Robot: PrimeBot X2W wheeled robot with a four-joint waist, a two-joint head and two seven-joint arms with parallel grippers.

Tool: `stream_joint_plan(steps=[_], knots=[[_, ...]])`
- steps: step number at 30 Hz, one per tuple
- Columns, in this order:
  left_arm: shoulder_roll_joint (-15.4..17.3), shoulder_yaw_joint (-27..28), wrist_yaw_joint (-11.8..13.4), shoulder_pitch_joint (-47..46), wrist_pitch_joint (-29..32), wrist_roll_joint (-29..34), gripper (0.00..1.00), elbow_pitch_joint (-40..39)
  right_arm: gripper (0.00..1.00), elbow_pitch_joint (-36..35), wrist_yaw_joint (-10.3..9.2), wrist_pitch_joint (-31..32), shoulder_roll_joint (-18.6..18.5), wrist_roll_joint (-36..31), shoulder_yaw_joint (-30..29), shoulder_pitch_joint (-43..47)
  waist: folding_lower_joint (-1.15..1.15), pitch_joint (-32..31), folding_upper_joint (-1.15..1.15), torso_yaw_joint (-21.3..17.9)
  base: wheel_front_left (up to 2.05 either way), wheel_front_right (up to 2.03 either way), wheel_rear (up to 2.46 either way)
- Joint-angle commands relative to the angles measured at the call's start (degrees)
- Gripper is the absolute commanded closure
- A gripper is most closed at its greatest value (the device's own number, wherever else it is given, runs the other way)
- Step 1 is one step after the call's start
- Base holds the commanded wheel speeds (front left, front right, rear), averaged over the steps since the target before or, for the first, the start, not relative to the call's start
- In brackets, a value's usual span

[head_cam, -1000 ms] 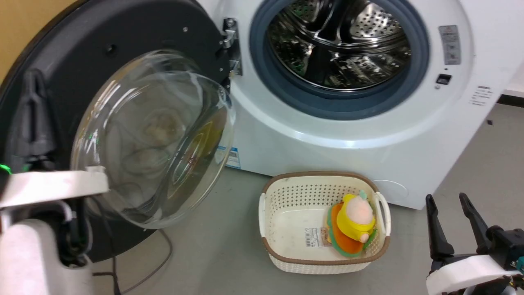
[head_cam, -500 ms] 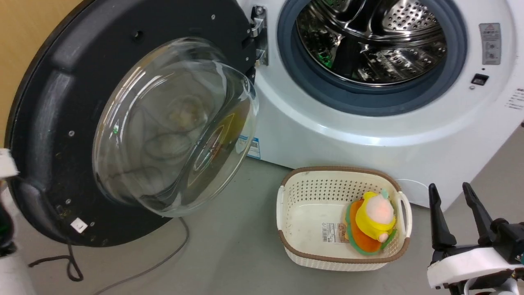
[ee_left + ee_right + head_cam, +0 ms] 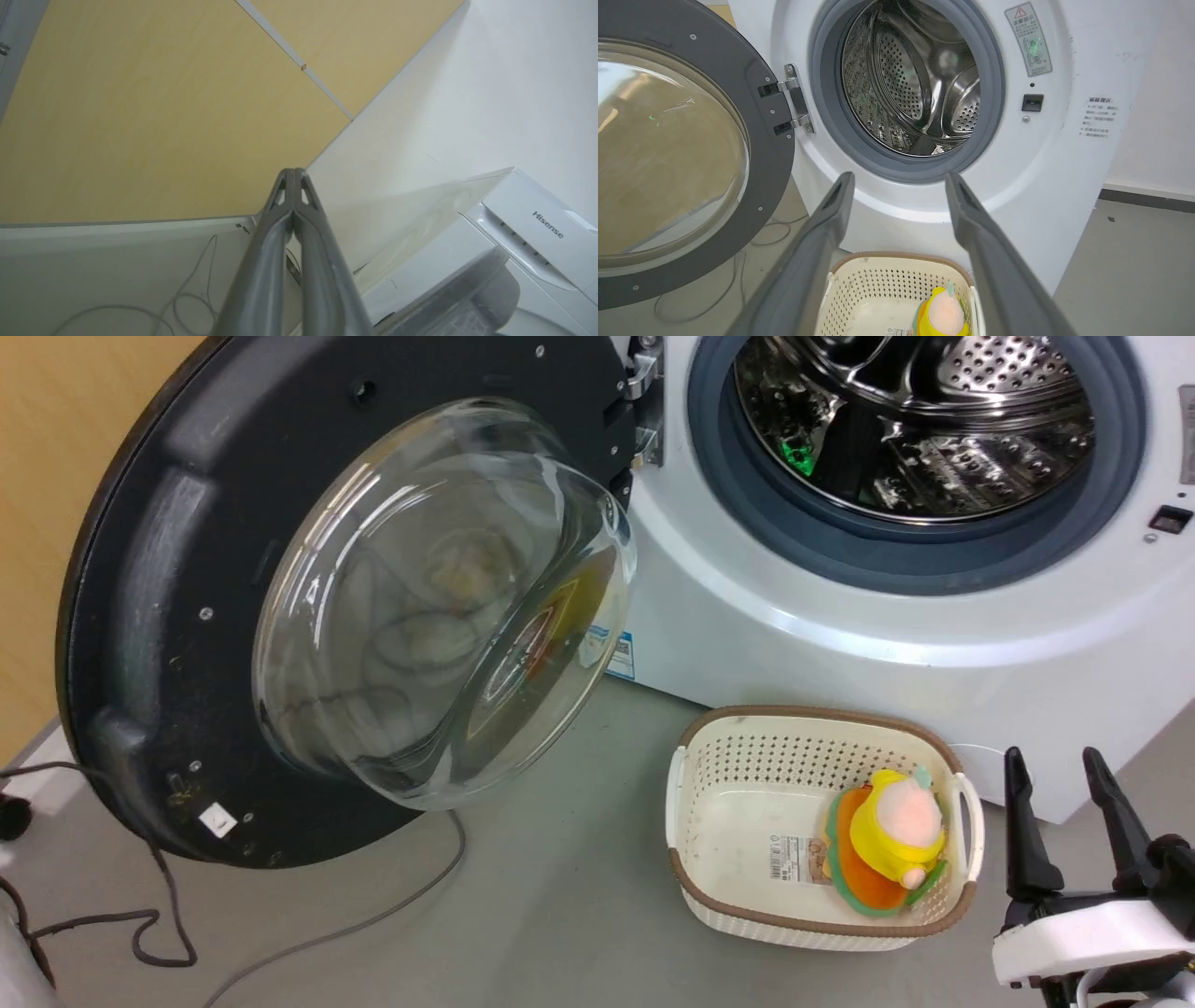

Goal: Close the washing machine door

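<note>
The washing machine door (image 3: 140, 616) stands wide open; drum mouth (image 3: 915, 429) unblocked. A basket (image 3: 803, 714) sits on the floor (image 3: 560, 915) before the washing machine (image 3: 840, 644); cables (image 3: 373, 919) lie under the door.

The washing machine door (image 3: 140, 616) has a dull black plastic face around a clear, glossy glass bowl (image 3: 439, 607). The washing machine (image 3: 840, 644) is smooth glossy white, with a shiny perforated steel drum (image 3: 934, 476) and matt grey rubber gasket (image 3: 896, 555). The basket (image 3: 695, 793) is cream perforated plastic, the toy (image 3: 896, 826) in it soft cloth, the floor (image 3: 560, 915) matt grey.
</note>
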Motion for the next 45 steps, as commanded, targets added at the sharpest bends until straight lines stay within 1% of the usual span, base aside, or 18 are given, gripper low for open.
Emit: stream_joint_plan(steps=[1,7,13,17,23,35,39,45], knots=[[-0.02,0.92,-0.47,-1.23,0.92,-1.67,1.0,0.84,0.0,0.16,0.03,-0.67,0.17,0.37,-0.36,-0.93,0.0,0.33,0.0,0.43,0.0,0.0,0.0],[-0.76,2.05,-2.48,-0.59,5.56,-7.45,1.0,6.46,0.0,0.26,0.03,-1.39,0.18,0.65,-1.12,-1.11,0.0,0.95,0.0,1.88,0.0,0.0,0.0],[-2.49,1.41,-3.54,-0.53,9.44,-12.83,1.0,11.17,0.0,0.26,0.04,-2.11,0.2,0.81,-1.88,-1.5,0.0,1.71,0.0,3.38,0.0,0.0,0.0],[-3.54,-0.64,-3.83,-0.3,11.74,-16.54,1.0,11.36,0.0,0.24,0.04,-2.59,0.2,1.03,-2.15,-1.59,0.0,2.1,0.0,4.35,0.0,0.0,0.0],[-4.0,-3.76,-4.22,1.48,14.77,-22.16,1.0,10.39,0.0,0.13,0.04,-3.3,0.22,1.68,-2.92,-1.17,0.0,2.54,0.0,5.77,0.0,0.0,0.0],[-3.86,-12.19,-4.97,8.95,24.68,-34.48,1.0,2.45,0.0,0.99,0.04,-4.74,0.24,3.12,-4.01,-1.48,0.0,2.49,0.0,8.77,0.0,0.0,0.0],[-4.22,-16.52,-5.2,12.66,26.92,-36.9,1.0,-2.07,0.0,1.21,0.05,-5.19,0.25,3.67,-4.29,-1.81,0.0,2.47,0.0,9.73,0.0,0.0,0.0],[-5.25,-24.66,-5.2,17.64,27.92,-37.83,1.0,-10.01,0.0,1.22,0.05,-5.19,0.25,3.81,-4.23,-1.5,0.0,2.07,0.0,9.59,0.0,0.0,0.0]])
